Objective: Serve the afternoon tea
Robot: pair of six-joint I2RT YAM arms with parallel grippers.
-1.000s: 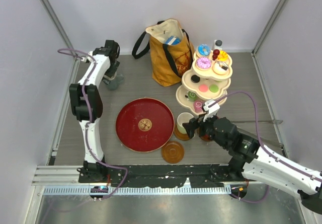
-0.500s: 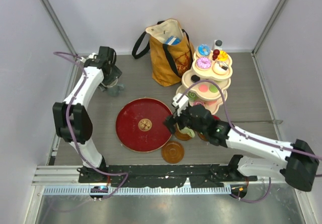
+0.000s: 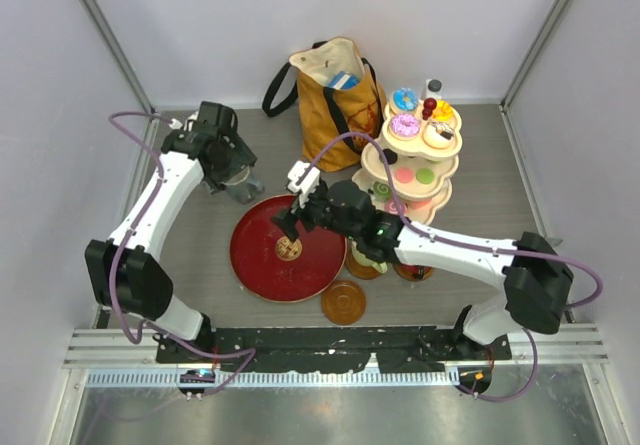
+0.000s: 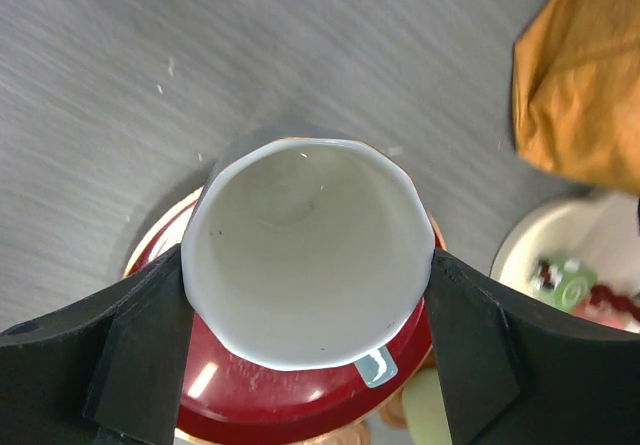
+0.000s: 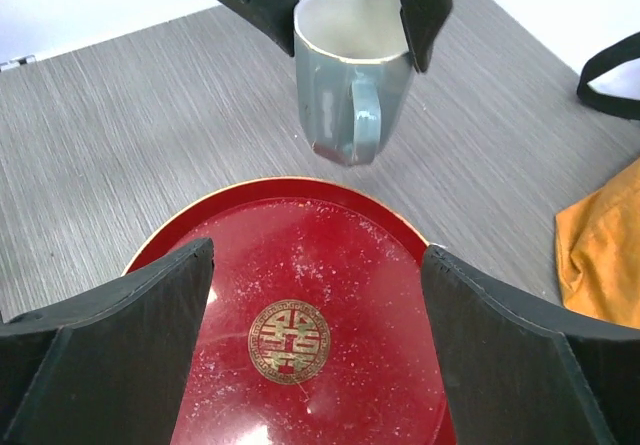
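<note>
My left gripper [image 3: 238,173] is shut on the grey-green mug [image 3: 246,181], holding it upright above the table just beyond the red tray's far left rim. In the left wrist view the mug [image 4: 305,255] sits between both fingers [image 4: 150,345]. In the right wrist view the mug [image 5: 350,75] hangs beyond the tray. My right gripper [image 3: 290,231] is open and empty over the tray's middle [image 5: 315,295]. The pale green mug [image 3: 362,256] and red mug [image 3: 414,269] stand on saucers by the cream three-tier stand [image 3: 405,165], which carries the sweets. A bare brown saucer [image 3: 343,302] lies near the front.
The big red tray [image 3: 255,260] lies at the table's centre, with a gold emblem [image 5: 288,338]. The mustard tote bag [image 3: 335,100] stands at the back, left of the stand. My right arm stretches across the two mugs. Walls enclose the table on three sides.
My left gripper has carried the grey-green mug from the far left corner towards the tray. My right gripper has swung left from beside the mugs to over the tray's middle.
</note>
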